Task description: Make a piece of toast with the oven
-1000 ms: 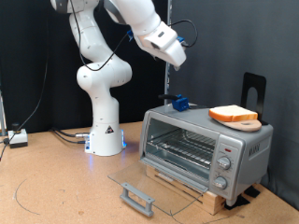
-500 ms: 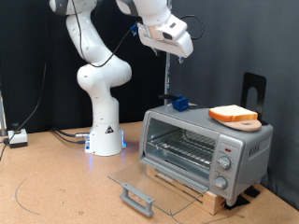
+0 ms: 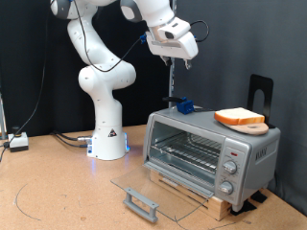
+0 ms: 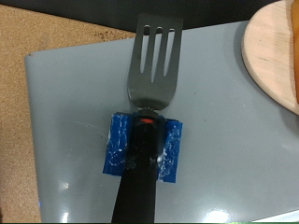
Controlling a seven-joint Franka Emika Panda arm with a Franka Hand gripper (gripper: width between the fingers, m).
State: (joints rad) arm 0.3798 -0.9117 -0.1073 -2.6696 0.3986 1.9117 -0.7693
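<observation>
Gripper (image 3: pixel 186 61): high in the exterior view, well above the oven top, hanging over the top's left end; jaws fully open, fingers apart in the exterior view and not seen in the wrist view.
Oven (image 3: pixel 206 152): silver-grey, on a wooden base (image 3: pixel 192 195) at the exterior view's lower right; two knobs on its right panel.
Oven door (image 3: pixel 152 194): glass, folded down flat in front of the oven, grey handle at its front edge; wire rack (image 3: pixel 188 149) visible inside, bare.
Piece of toast (image 3: pixel 238 117): pale tan face with orange-brown crust, lies on a round wooden board (image 3: pixel 253 126) on the right end of the oven top; far below the gripper and off to the exterior view's right, not between the jaws.
Spatula (image 4: pixel 152 73): slotted dark metal blade, black handle resting in a blue holder, lies flat on the oven top's left end; in the wrist view it sits straight under the camera, with the board's rim at the frame edge beside it. Nothing else touches it.
Spatula in exterior view (image 3: pixel 184 104): blue holder shows on the oven top, left of the toast, apart from it.
Arm base (image 3: pixel 107 144): white, on the table behind and left of the oven.
</observation>
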